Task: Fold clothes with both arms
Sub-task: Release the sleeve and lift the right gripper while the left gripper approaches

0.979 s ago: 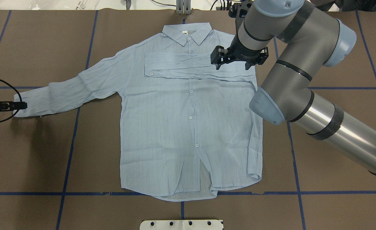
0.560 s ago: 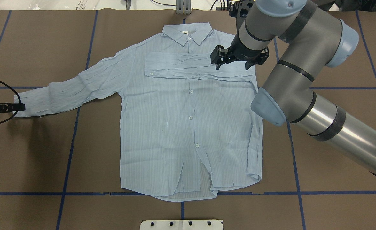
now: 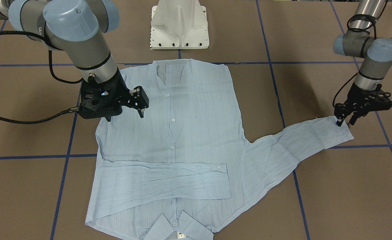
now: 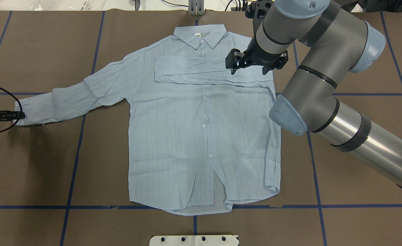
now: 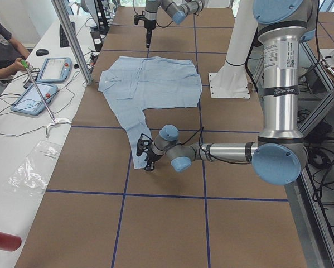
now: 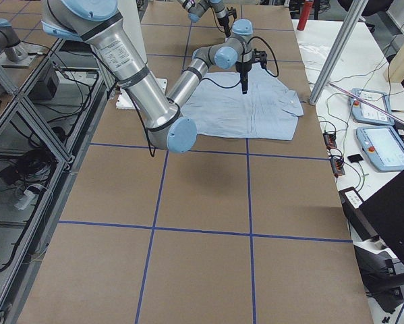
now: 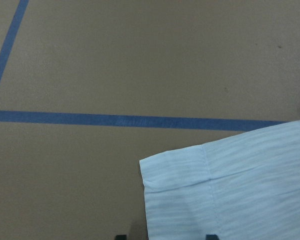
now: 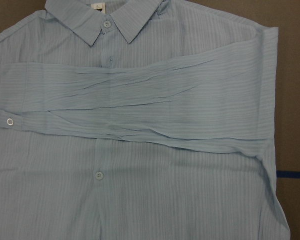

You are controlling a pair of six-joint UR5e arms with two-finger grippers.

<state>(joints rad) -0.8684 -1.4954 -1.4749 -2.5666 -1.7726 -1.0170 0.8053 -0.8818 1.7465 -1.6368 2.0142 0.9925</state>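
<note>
The light blue striped shirt (image 4: 201,136) lies flat and buttoned on the brown table, collar at the far side. One sleeve (image 8: 139,105) is folded across the chest. The other sleeve (image 4: 71,99) stretches out to the overhead view's left. My left gripper (image 4: 19,115) is low at that sleeve's cuff (image 7: 180,170). Its jaws are open with the cuff edge between them, as the front view (image 3: 345,121) also shows. My right gripper (image 4: 249,70) is open and empty, hovering above the shirt's chest by the folded sleeve.
The white pedestal base (image 3: 179,26) stands at the table's near edge. Blue tape lines (image 4: 74,160) grid the brown table cover. An operators' bench with tablets (image 5: 44,70) and an aluminium post (image 5: 72,39) runs along the far side.
My left gripper has slid a little to the overhead view's left, out to the cuff's end. The right arm has hardly moved. The shirt lies as before.
</note>
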